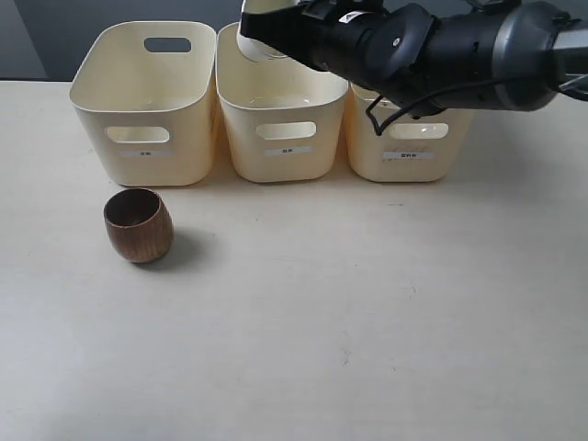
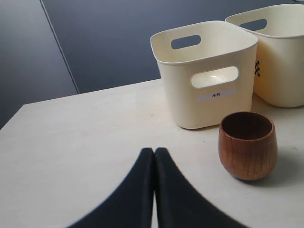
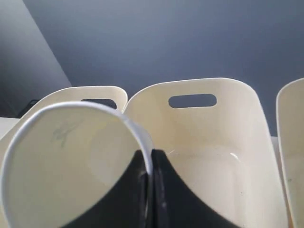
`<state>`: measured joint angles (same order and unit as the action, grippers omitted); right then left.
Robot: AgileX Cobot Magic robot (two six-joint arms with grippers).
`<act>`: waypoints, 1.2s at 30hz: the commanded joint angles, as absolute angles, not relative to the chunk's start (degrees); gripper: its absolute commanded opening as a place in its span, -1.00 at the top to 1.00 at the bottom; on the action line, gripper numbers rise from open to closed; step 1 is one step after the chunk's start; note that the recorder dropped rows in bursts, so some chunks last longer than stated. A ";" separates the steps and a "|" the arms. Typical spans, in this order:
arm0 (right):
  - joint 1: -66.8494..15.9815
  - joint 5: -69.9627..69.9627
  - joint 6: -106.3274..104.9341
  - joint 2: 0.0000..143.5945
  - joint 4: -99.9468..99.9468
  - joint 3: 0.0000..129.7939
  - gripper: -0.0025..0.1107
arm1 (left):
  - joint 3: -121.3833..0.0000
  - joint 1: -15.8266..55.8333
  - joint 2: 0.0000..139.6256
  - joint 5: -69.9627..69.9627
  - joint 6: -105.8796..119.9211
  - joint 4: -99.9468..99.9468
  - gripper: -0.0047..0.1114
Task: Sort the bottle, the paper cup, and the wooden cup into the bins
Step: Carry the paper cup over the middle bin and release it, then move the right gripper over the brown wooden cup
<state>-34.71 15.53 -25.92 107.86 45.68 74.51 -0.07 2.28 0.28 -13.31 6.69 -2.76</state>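
Dark blue-grey wall [image 2: 95, 42] backs a pale counter [image 1: 367, 322] where the left bin [image 1: 142, 101], middle bin [image 1: 280, 138] and right bin [image 1: 409, 152] stand in a row. My right hand [image 3: 151, 159] is pinched shut on the rim of the paper cup [image 3: 66, 161], one finger inside the wall and one outside, and holds it in the air above the middle bin. That cup is light and thin-walled, so I judge the rolled rim the right place to hold; a squeeze lower down would likely buckle it. My left hand [image 2: 154, 156] is closed on nothing, near the wooden cup [image 2: 247, 145], which stands upright on the counter just in front of the left bin. Wood like that is stiff and won't crush, but the rounded belly looks smooth, so I'd take it at the rim too. The bottle I can't find; it may lie in the right bin, whose inside my arm hides.
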 commanded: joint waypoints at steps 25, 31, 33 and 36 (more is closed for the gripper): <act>-34.72 2.89 -29.93 110.35 46.56 77.52 -0.02 | 0.00 2.47 0.00 -13.26 6.58 -2.59 0.92; -34.72 -4.20 -29.93 107.58 46.56 77.52 -0.02 | 0.00 2.47 0.00 -13.26 6.58 -2.59 0.92; -34.94 -8.15 -29.93 106.51 46.76 77.52 -0.02 | 0.00 2.47 0.00 -13.26 6.58 -2.59 0.92; -35.08 -15.05 -29.93 105.55 46.94 77.52 -0.02 | 0.00 2.47 0.00 -13.26 6.58 -2.59 0.92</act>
